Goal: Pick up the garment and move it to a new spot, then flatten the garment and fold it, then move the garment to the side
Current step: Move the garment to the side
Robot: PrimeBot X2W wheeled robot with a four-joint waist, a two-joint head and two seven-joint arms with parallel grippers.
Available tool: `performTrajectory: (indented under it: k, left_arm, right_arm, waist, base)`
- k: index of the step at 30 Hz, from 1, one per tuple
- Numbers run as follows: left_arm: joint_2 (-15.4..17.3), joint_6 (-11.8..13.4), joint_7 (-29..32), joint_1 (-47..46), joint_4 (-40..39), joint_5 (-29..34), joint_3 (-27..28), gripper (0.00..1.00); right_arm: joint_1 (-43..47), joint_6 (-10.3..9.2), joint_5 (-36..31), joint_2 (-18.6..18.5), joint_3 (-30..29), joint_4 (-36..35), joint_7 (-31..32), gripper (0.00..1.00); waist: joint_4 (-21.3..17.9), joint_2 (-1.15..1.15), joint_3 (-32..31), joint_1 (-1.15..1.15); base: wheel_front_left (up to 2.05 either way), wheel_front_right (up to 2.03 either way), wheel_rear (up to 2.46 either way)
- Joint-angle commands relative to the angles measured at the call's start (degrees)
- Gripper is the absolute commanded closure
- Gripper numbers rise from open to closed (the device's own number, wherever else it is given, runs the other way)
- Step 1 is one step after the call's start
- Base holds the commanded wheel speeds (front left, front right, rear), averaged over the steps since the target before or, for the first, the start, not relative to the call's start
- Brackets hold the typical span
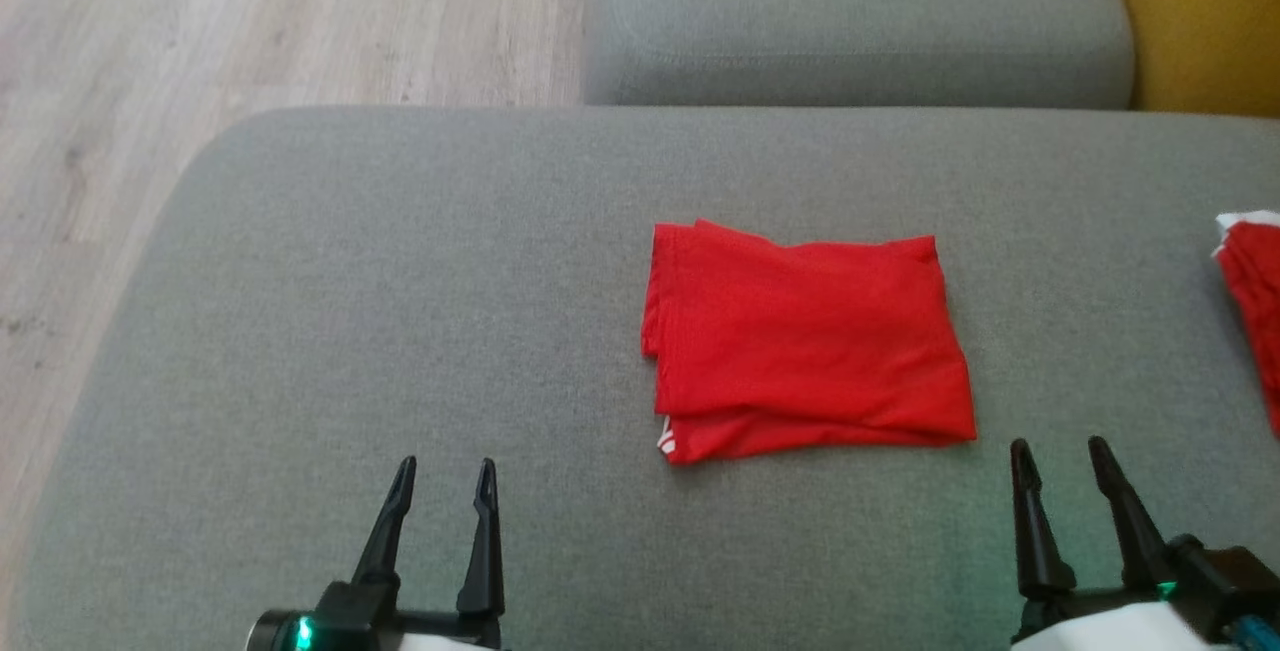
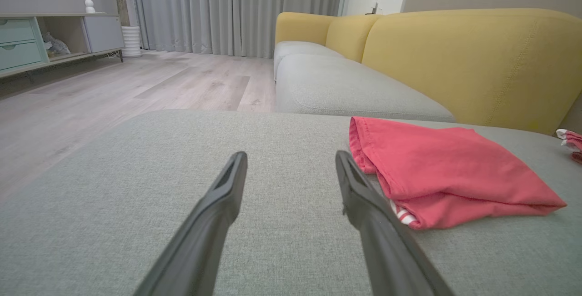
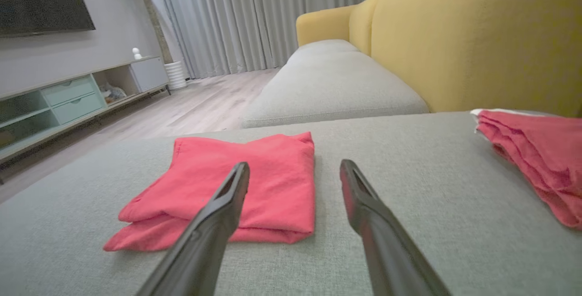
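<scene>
On the grey cushion point(image 1: 400, 281), folded garment point(image 1: 805, 341) lies between left gripper point(image 1: 446, 466) and right gripper point(image 1: 1058, 446), both spread; red pile point(image 1: 1255, 301) nearby.

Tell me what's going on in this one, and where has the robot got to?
Nothing is being held right now. The red garment lies folded into a rough rectangle on the grey sofa cushion. The left tool and right tool are both open and empty, on the near side of the garment and apart from it. Another red garment lies further to the right. The folding looks done; moving the garment aside seems to be what remains.
</scene>
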Motion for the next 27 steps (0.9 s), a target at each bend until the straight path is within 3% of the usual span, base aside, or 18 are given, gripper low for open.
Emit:
performTrajectory:
  k: [1, 5, 9, 15, 21, 22, 27]
  left_arm:
    - [-0.2, 0.4, -0.3, -1.7, -2.4, 0.5, 1.9, 0.0]
    - [-0.2, 0.7, -0.3, -2.2, -3.0, 1.2, 1.6, 0.0]
    - [-0.2, 1.1, -0.3, -3.9, -3.7, 2.1, 0.7, 0.0]
    - [-0.2, 1.7, -0.3, -6.8, -4.2, 2.2, -0.7, 0.0]
    - [-0.2, 2.4, -0.3, -9.2, -4.0, 1.3, -2.3, 0.0]
    - [-0.2, 2.7, -0.3, -9.6, -3.8, 1.2, -2.5, 0.0]
    - [-0.2, 3.4, -0.3, -9.5, -3.8, 1.1, -2.1, 0.0]
  right_arm:
    - [-3.1, -0.04, 1.3, -0.8, 0.8, -0.6, -0.6, 0.0]
    - [-6.8, -0.04, 4.3, -1.7, 1.1, 2.4, -0.6, 0.0]
    - [-14.7, -0.04, 7.9, -4.2, 1.7, 10.4, -0.3, 0.0]
    - [-27.1, -0.04, 13.4, -6.7, 3.2, 21.5, 6.2, 0.0]
    - [-32.7, -0.04, 19.1, -8.0, 8.6, 28.6, 11.8, 0.0]
    - [-33.2, -0.04, 20.5, -8.3, 10.7, 29.8, 11.8, 1.0]
    - [-34.8, -0.04, 21.1, -10.6, 12.3, 31.9, 7.9, 1.0]
  waist:
    - [-0.1, 0.0, 1.2, 0.0]
    - [0.0, 0.0, 3.4, 0.0]
    - [0.3, 0.0, 7.4, 0.0]
    - [1.2, 0.0, 12.3, 0.0]
    - [2.6, 0.0, 14.8, 0.0]
    - [2.7, 0.0, 15.0, 0.0]
    - [1.3, 0.0, 15.2, 0.0]
  base:
    - [0.0, 0.0, 0.0]
    - [0.0, 0.0, 0.0]
    - [0.0, 0.0, 0.0]
    - [0.0, 0.0, 0.0]
    - [0.0, 0.0, 0.0]
    - [0.0, 0.0, 0.0]
    - [0.0, 0.0, 0.0]
